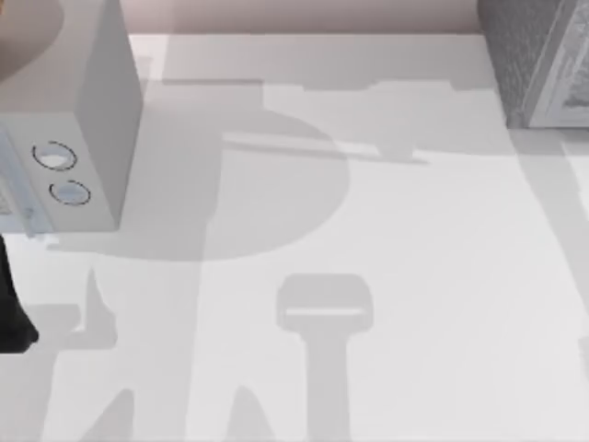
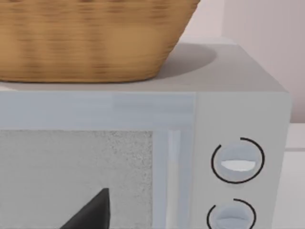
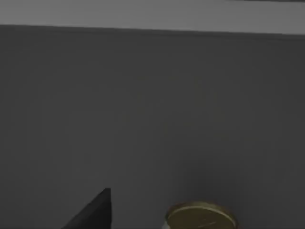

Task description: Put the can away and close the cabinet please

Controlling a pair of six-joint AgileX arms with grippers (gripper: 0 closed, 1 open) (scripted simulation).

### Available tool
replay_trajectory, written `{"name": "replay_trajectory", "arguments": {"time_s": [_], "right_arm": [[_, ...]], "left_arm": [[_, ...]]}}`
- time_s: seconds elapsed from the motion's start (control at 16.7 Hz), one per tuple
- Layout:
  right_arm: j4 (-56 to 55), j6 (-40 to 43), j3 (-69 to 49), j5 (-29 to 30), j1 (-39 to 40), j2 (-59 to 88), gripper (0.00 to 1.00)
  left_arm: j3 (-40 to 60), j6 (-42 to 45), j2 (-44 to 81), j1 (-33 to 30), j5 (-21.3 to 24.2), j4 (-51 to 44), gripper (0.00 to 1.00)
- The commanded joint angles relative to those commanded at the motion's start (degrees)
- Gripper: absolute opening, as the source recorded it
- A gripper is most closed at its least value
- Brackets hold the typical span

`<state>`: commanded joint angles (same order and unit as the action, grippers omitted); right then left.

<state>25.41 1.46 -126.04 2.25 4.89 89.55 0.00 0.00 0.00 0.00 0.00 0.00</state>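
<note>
Can sits low in the right wrist view before a dark wall, likely inside the cabinet at the worktop's far right. Whether either arm's jaws are open, I cannot tell. Withdraw straight, avoid tipping it, then shut the door.

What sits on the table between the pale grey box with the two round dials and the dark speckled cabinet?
Nothing: in the top view, only bare white tabletop crossed by shadows lies between the pale grey box with two round dials at left and the dark grey speckled cabinet at far right.
</note>
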Motion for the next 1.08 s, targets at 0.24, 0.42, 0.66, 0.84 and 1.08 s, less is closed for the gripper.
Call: {"name": "replay_trajectory", "arguments": {"time_s": [0.24, 0.42, 0.66, 0.84, 1.08], "right_arm": [[-7.82, 1.02, 29.26, -1.98, -1.04, -22.22, 1.00], [-13.22, 1.29, 54.60, -2.94, -1.94, -39.26, 1.00], [-19.10, 0.92, 85.95, -3.44, -3.13, -60.14, 1.00], [-22.28, 0.23, 104.11, -3.30, -3.91, -73.26, 1.00], [-24.66, -0.84, 119.85, -2.70, -4.61, -85.10, 1.00]], "left_arm": [[0.00, 0.00, 0.00, 0.00, 0.00, 0.00, 1.00], [0.00, 0.00, 0.00, 0.00, 0.00, 0.00, 1.00], [0.00, 0.00, 0.00, 0.00, 0.00, 0.00, 1.00], [0.00, 0.00, 0.00, 0.00, 0.00, 0.00, 1.00], [0.00, 0.00, 0.00, 0.00, 0.00, 0.00, 1.00]]}}
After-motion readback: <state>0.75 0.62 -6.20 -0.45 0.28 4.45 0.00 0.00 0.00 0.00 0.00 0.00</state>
